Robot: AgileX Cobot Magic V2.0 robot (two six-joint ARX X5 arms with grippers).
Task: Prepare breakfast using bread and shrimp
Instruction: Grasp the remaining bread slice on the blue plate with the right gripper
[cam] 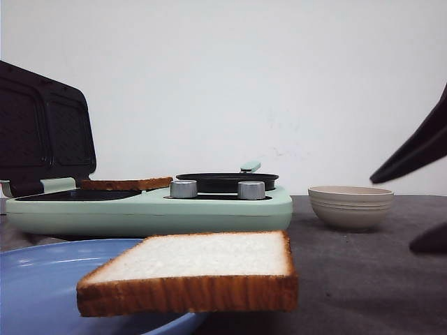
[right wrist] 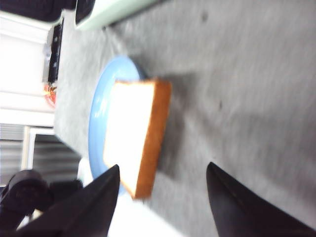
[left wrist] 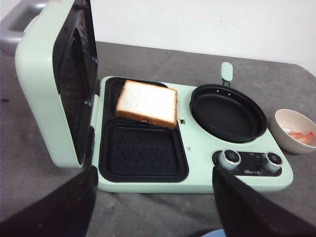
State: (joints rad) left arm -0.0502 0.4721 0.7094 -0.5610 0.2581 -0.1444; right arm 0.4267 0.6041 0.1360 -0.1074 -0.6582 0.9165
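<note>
Nearest the front camera, a bread slice [cam: 188,272] overhangs the blue plate [cam: 42,293], easy to grab. From the left wrist, the left gripper [left wrist: 153,202], spread and empty, faces the sandwich maker [left wrist: 197,182] holding untoasted bread [left wrist: 147,102]; shrimp [left wrist: 302,137] waits in the bowl [left wrist: 284,121]. Right gripper [right wrist: 163,197] gapes empty.

The robot's fingers [left wrist: 54,207] were matte black, broad, tapering wedges; the right gripper [right wrist: 163,202] looked identical.

White bread [cam: 202,269] with golden-brown crust lies on a blue plate [cam: 35,293]. The mint-green cooker [left wrist: 195,163] has black ridged plates, and the surface [cam: 349,279] is dark grey.
</note>
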